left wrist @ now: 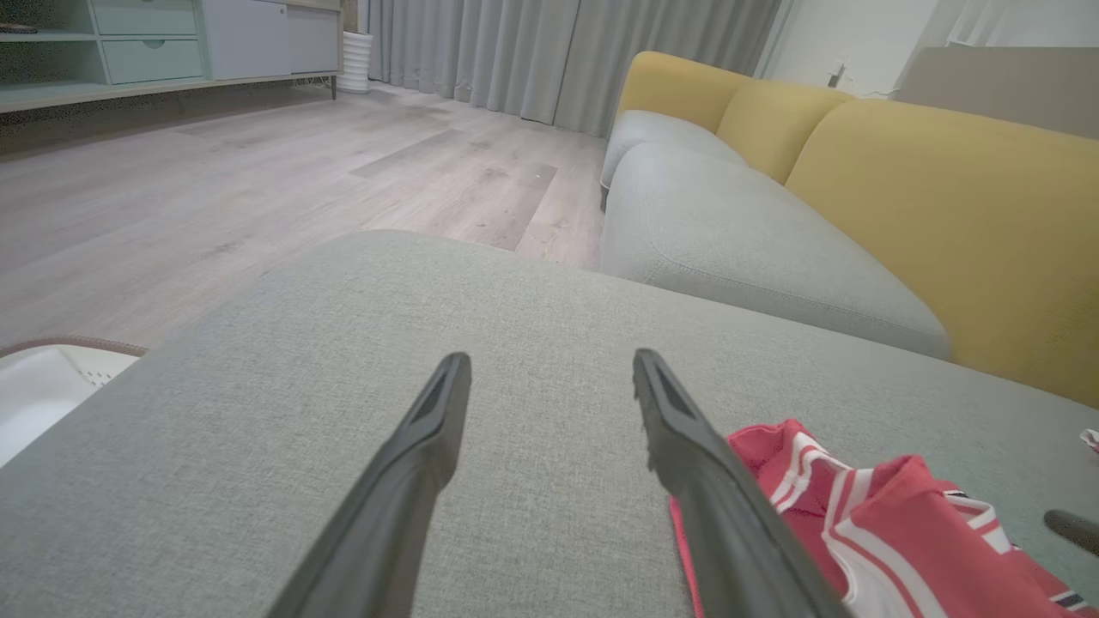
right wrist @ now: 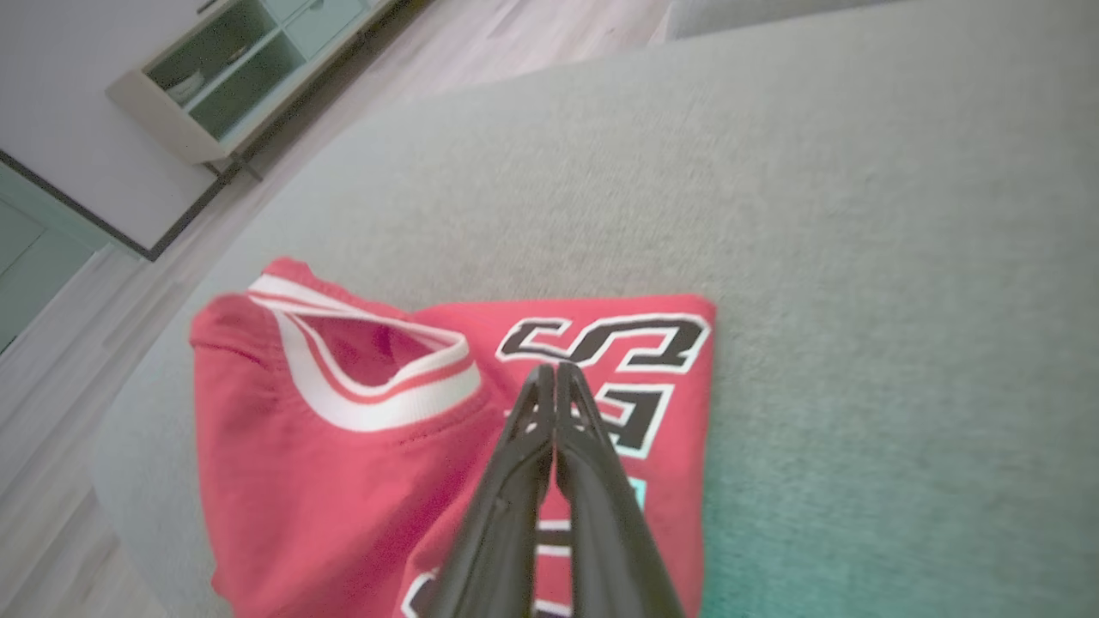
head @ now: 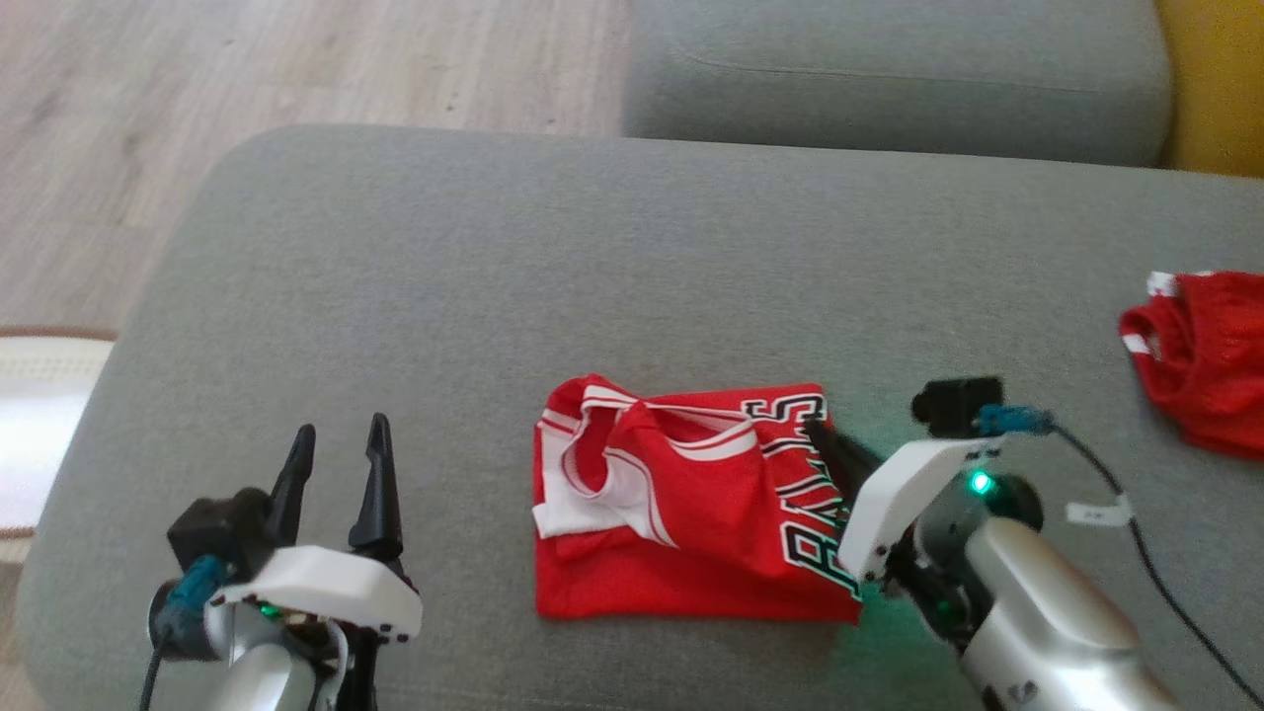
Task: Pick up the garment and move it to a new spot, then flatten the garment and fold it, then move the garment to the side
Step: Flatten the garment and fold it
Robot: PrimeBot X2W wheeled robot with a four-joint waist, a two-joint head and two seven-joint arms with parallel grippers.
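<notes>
Two red garments lie on the grey cushion (head: 494, 296): the folded jersey (head: 681, 523) at centre and another red garment (head: 1205, 355) well apart at 3 o'clock (crumpled). The jersey's long axis runs 9 to 3, neck opening toward 9. Of two grippers, the left gripper (head: 341, 427) stands spread at 8 o'clock, and the right gripper (head: 812, 423) is pressed together on the lettering.

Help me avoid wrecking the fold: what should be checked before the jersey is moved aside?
1. Jersey folded and lying on the grey cushion: ok.
2. Right gripper jaws shut over the lettered edge: ok.
3. Cloth actually pinched between them: cannot tell.
4. Left gripper jaws open, clear of the jersey: ok.
5. Far right of the cushion free: not ok, a second red garment lies there.
</notes>
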